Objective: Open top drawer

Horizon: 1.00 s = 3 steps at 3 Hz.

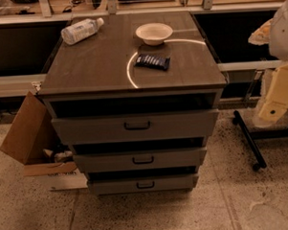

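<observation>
The top drawer [135, 127] is the widest of three grey fronts on a dark-topped cabinet, with a small black pull handle [137, 125] at its centre. A dark gap shows between its upper edge and the cabinet top. The narrower middle drawer [140, 159] and the smallest bottom drawer [143, 184] sit below it. My gripper [274, 106] is the cream-coloured part at the right edge of the view. It hangs to the right of the cabinet, well above the top drawer and well clear of the handle. It touches nothing.
On the cabinet top [94, 66] lie a plastic water bottle [81, 31], a white bowl [154, 33] and a dark snack bar [152, 62]. An open cardboard box [27, 131] stands at the left. A black wheeled frame leg [248, 138] lies on the floor at the right.
</observation>
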Tool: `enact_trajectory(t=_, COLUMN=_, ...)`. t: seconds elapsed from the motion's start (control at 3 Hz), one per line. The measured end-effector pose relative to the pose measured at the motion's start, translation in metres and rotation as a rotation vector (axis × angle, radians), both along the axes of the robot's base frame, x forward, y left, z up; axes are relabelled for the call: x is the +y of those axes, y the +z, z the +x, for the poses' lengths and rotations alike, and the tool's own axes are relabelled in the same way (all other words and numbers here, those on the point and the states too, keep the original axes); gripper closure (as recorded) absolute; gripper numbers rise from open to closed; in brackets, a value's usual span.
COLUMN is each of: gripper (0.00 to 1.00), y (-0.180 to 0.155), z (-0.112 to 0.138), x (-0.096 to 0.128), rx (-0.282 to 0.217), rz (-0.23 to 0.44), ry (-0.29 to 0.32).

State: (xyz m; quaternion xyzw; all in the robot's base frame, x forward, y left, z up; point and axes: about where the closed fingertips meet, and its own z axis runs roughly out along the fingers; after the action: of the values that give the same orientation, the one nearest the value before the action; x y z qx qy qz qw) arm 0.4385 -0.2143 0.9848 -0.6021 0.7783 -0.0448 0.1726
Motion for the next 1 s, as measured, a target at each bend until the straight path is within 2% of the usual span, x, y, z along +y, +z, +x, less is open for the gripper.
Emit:
enact_trajectory(t=0.33, gripper=0.00, y=0.000, z=0.000, x=0.000, rx=0.000, rz=0.000, ry=0.000)
enact_trajectory(t=0.67, gripper=0.00, y=-0.010, z=0.005, x=0.005, rx=0.000, rz=0.000, ry=0.040)
enact_trajectory(t=1.0, gripper=0.00, y=-0.046, z=0.009, x=0.021, rx=0.005, rz=0.033, ry=0.135)
